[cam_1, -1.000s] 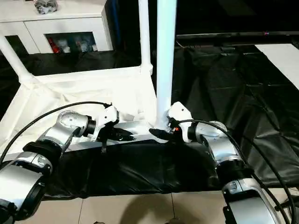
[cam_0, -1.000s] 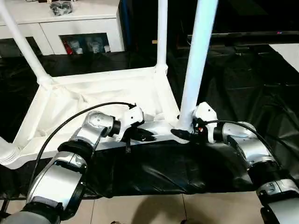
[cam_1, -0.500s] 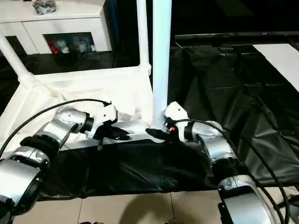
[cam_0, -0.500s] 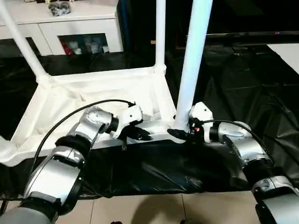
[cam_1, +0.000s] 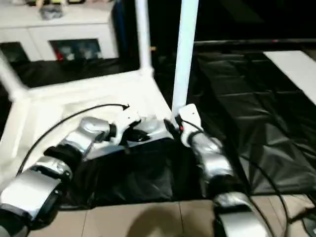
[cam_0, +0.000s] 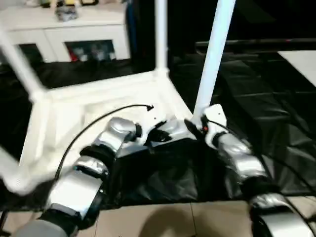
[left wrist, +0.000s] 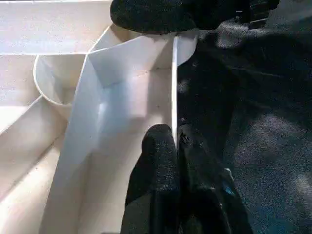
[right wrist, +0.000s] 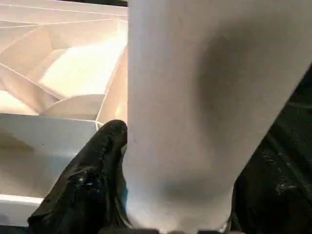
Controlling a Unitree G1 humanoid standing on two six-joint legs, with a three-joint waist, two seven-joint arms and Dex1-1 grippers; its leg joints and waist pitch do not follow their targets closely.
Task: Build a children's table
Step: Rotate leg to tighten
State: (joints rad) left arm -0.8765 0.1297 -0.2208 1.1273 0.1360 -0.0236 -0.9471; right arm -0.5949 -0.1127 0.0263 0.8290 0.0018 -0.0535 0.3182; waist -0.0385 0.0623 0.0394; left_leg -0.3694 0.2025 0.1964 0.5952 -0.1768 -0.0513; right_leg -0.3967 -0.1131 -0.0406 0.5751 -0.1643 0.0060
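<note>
- Tabletop (cam_0: 98,106) lies upside down on black sheeting over a work table, legs pointing up; its near corner now sits closer to the middle between the arms than a second ago, though the camera has also shifted.
- Left hand (left wrist: 176,141) stays pinched shut on the tabletop's thin rim.
- Right hand (cam_0: 196,127) still grips the near leg (cam_0: 213,59) at its base, by the corner socket.
- Judgement: this leg is being seated; three others already stand.

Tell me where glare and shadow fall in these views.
Left eye view: sheen streaks the folds of the black sheet. Left wrist view: the tabletop wall is brightly lit, the sheet beside it dark. Right wrist view: a soft shadow crosses the leg.
</note>
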